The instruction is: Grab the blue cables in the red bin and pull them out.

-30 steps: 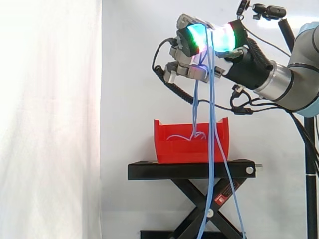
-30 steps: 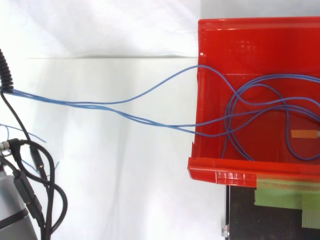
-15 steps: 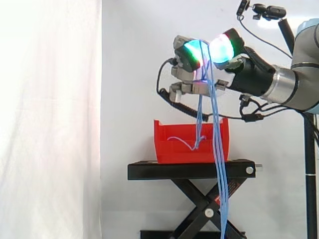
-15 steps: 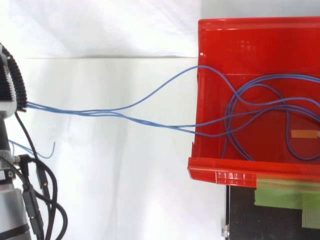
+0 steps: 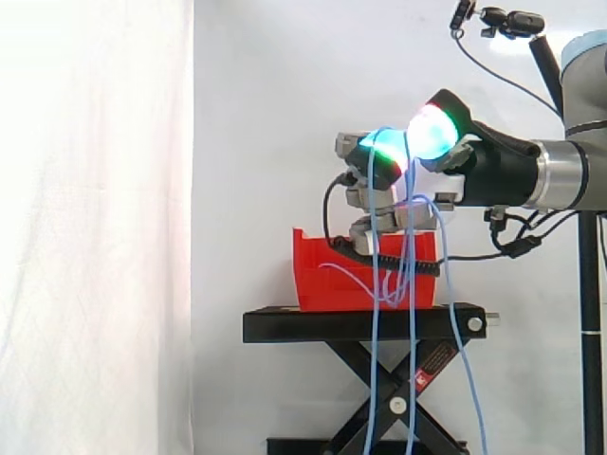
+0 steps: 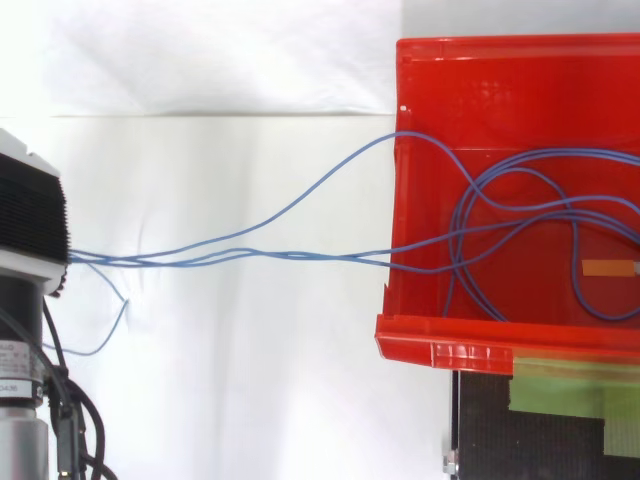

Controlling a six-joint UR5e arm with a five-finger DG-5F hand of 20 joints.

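The red bin [image 5: 322, 284] stands on the black stand [image 5: 360, 325]. My hand [image 5: 474, 171] hovers in front of the bin, half open, with the blue cables [image 6: 300, 256] across its fingers. In the side view the cables drape over the glowing fingertips [image 5: 379, 152], with some strands sagging into the bin and others hanging past the stand toward the floor. In the top view the hand [image 6: 30, 225] sits at the left edge, and the strands run from it across to the bin [image 6: 480, 70], where they lie in loops.
A white curtain hangs behind and to the left. The scissor legs of the stand [image 5: 389, 398] are below. Green tape [image 6: 570, 390] marks the stand beside the bin. A small orange tag [image 6: 605, 268] lies on the bin floor.
The hand has come down in front of the bin. The cables have gone slack and sag lower. In the top view the hand has moved further into frame.
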